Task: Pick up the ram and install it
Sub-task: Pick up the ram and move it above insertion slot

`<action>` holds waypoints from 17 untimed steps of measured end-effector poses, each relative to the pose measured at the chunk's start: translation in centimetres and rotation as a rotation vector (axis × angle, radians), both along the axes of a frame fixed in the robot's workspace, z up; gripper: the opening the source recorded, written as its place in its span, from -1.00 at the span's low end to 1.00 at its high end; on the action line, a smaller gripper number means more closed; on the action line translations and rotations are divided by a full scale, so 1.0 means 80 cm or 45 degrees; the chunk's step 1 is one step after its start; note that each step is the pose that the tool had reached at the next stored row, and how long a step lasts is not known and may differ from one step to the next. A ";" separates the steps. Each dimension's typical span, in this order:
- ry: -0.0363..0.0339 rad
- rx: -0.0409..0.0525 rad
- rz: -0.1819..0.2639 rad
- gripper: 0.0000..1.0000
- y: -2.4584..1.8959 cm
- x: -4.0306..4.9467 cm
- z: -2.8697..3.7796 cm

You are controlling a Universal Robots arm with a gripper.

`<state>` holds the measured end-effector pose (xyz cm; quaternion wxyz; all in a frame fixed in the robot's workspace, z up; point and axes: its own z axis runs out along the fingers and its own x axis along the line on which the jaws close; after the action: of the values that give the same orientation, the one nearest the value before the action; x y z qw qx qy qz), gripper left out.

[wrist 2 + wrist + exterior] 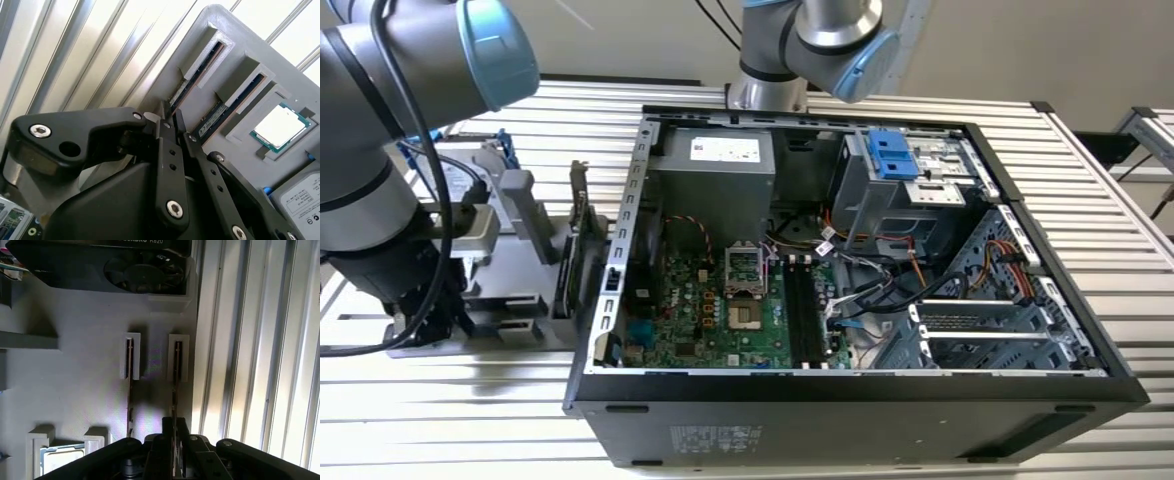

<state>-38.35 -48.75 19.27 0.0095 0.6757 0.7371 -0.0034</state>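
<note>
The black gripper (173, 424) has its two fingers squeezed on the long, thin, dark ram stick (176, 371) — it stands on its edge in a slot of the flat grey plastic holder (75, 370), by the holder's edge, just beside another stick (129, 365).

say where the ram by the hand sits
In the first wrist view the ram stands on edge in the slot nearest the edge of the gray tray, beside a second stick, with the hand around its middle.
</note>
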 end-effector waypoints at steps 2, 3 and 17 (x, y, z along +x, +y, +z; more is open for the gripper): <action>0.0000 0.000 0.000 -1.00 0.0000 0.000 0.0000; 0.0000 0.000 0.000 -1.00 0.0000 0.000 0.0000; 0.0001 0.000 0.000 -1.00 0.0000 0.000 0.0090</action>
<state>-38.35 -48.75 19.99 0.0095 0.6757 0.7371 -0.0034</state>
